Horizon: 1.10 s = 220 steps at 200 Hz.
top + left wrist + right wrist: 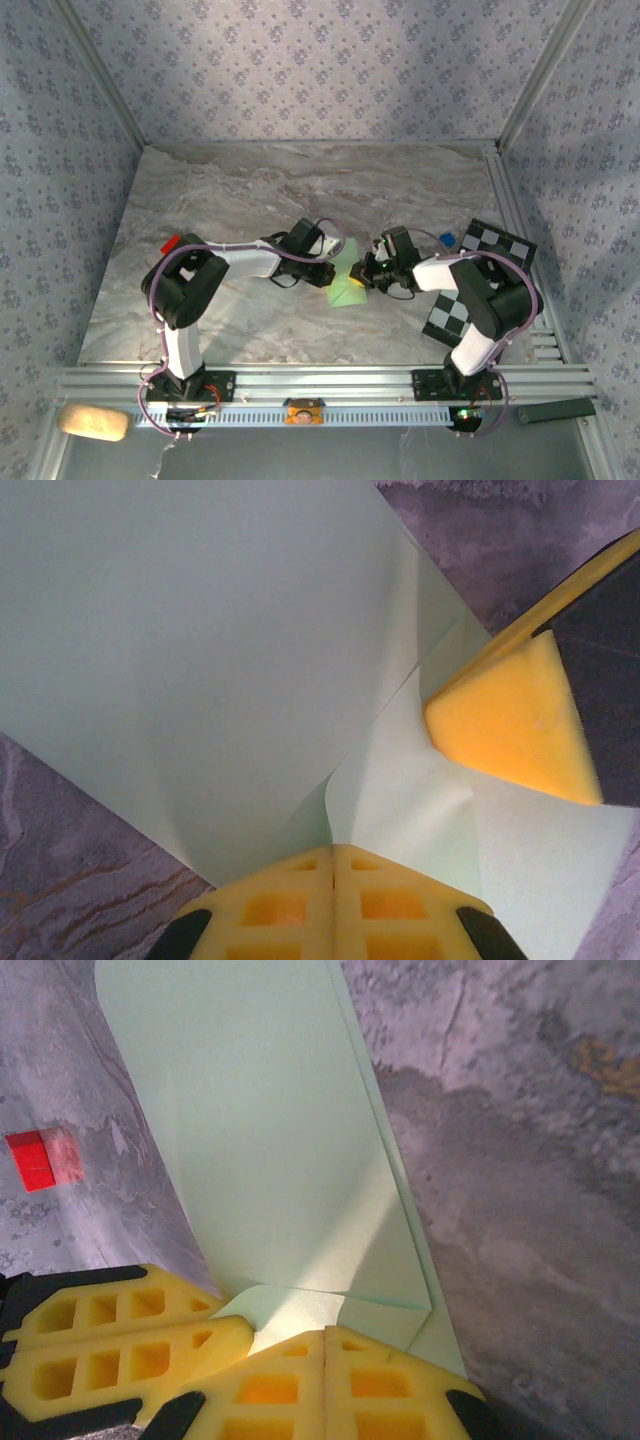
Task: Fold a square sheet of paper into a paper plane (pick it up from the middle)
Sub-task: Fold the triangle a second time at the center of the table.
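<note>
L claw, R claw tight on sheet

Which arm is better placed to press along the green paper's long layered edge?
Probably right: the right pincer is shut on the green paper at that edge's near end, facing along it. The left pincer clamps alongside, anchoring.

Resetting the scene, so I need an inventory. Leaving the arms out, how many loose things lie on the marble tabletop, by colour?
Green: 1, the paper
Red: 1, a small square
Blue: 1, a small piece
Black-and-white: 1, the checkered board
Total: 4
</note>
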### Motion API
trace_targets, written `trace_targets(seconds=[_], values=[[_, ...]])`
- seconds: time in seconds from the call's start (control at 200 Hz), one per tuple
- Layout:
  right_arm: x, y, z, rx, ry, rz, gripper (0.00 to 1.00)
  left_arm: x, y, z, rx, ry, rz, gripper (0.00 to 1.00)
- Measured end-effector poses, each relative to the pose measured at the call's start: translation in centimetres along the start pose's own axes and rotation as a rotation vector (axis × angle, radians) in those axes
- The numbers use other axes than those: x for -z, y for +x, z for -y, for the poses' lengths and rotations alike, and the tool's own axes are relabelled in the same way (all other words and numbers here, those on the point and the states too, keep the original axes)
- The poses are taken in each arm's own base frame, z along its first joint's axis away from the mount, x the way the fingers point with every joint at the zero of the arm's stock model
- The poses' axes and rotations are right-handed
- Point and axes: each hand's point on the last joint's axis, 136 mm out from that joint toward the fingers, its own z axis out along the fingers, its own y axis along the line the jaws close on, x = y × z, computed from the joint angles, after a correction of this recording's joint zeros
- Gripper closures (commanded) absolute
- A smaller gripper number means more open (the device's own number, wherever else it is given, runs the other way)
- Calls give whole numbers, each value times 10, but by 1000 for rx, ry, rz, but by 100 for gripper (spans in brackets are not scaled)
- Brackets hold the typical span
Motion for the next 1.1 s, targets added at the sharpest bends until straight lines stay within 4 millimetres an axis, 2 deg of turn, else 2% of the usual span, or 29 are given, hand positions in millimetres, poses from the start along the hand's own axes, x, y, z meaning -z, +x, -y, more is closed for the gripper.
trace_targets(seconds=[0.075, 0.185, 0.245, 0.48, 0.555, 0.66, 0.725, 0.83, 0.97, 1.099], values=[[0, 0, 1, 2, -1, 5, 100, 0, 1, 0, 2, -1, -4, 100], [1, 0, 1, 6, -1, 7, 100, 1, 0, 0, 7, -5, -6, 90], [1, 0, 1, 6, -1, 7, 100, 1, 0, -2, 14, -14, -11, 81], [1, -1, 1, 1, 1, 11, 100, 18, -11, -10, 86, -87, 4, 68], [1, -1, 1, -2, 1, 11, 100, 28, -16, -9, 111, -101, 23, 68], [1, -1, 1, -13, 1, 12, 100, 43, -23, -2, 136, -89, 51, 80], [1, -1, 1, -17, 2, 13, 100, 48, -28, 8, 152, -50, 63, 88], [1, -1, 1, -17, 2, 13, 100, 51, -34, 28, 174, 50, 53, 94], [1, -1, 1, -20, 2, 14, 100, 45, -36, 56, 179, 172, 4, 96], [1, -1, 1, -21, 2, 14, 100, 27, -23, 69, 199, 240, -80, 96]])
